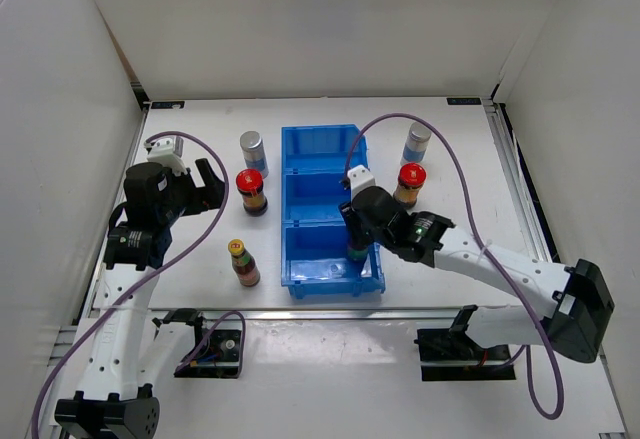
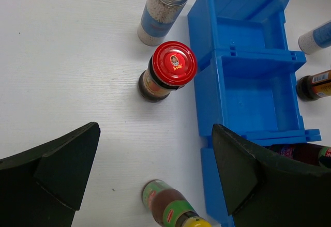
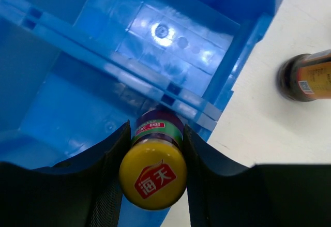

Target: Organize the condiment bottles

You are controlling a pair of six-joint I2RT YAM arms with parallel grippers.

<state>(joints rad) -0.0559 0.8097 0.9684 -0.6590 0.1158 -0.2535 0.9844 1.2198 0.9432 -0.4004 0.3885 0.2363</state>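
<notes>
Between the fingers of my right gripper (image 3: 155, 134) sits the slim yellow-capped bottle with the green-red label (image 3: 153, 172), clamped just below the cap. It stands upright, long axis vertical, pointing straight away from the wrist. It's low in the near compartment of the blue three-compartment plastic bin (image 1: 287, 209), tight to the right wall. I can't tell if the base touches the floor. Judgement: the release goes straight down, no sideways shift.

Count is six bottles in three pairs.
- **Yellow:** the second slim yellow-capped bottle (image 1: 243, 262) stands on the white table (image 1: 200, 139), left of the bin beside the near compartment.
- **Red:** left red-capped dark brown bottle (image 1: 250, 191) and right red-capped dark brown bottle (image 1: 410, 184).
- **Silver:** left silver-capped bottle with pale blue label (image 1: 253, 152) and right silver-capped bottle with pale blue label (image 1: 416, 144), both near the far compartment.

That makes three left of the bin, two right, one in the bin. There is one bin, and the middle and far compartments hold no bottle.

My left gripper (image 2: 155, 134) hangs spread wide over the table left of the bin, holding nothing. The left arm is nearer all three left-side bottles, so the yellow twin is likely its pick.
</notes>
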